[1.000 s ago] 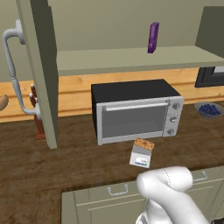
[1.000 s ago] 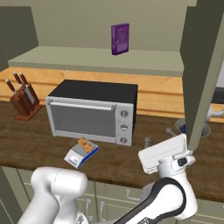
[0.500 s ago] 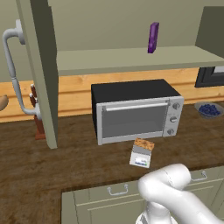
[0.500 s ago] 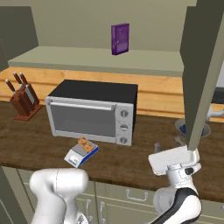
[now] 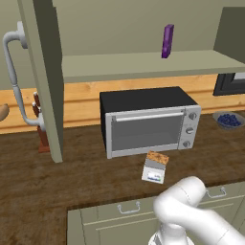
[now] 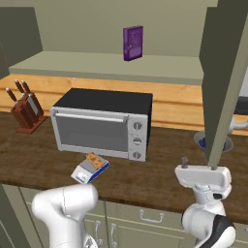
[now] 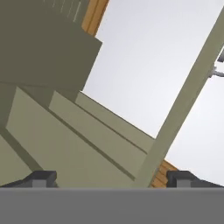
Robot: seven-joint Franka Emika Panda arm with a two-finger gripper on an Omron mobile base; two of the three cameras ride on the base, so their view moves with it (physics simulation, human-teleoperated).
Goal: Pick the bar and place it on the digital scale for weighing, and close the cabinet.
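The tan speckled bar (image 5: pixel 157 157) (image 6: pixel 95 160) lies on the small white digital scale (image 5: pixel 153 171) (image 6: pixel 86 172), on the wooden counter in front of the toaster oven. Both cabinet doors stand open: the left door (image 5: pixel 46 72) with its curved grey handle (image 5: pixel 14 72), and the right door (image 6: pixel 225 72). My gripper (image 6: pixel 198 167) (image 7: pixel 110 179) sits just below the right door's lower edge, fingers wide apart and open with nothing between them. In the hand view the door's edge (image 7: pixel 183 105) runs diagonally ahead of the fingertips (image 7: pixel 41 178).
A silver-and-black toaster oven (image 5: pixel 148 122) (image 6: pixel 104 123) stands mid-counter. A purple box (image 5: pixel 167 41) (image 6: pixel 132 42) is upright on the cabinet shelf. A knife block (image 6: pixel 25 109) is at the left, a bowl of blueberries (image 5: pixel 229 119) at the right. Drawers (image 5: pixel 129 210) run below the counter.
The hand has shifted right and a little lower, and levelled out under the right cabinet door. The bar and scale have not moved.
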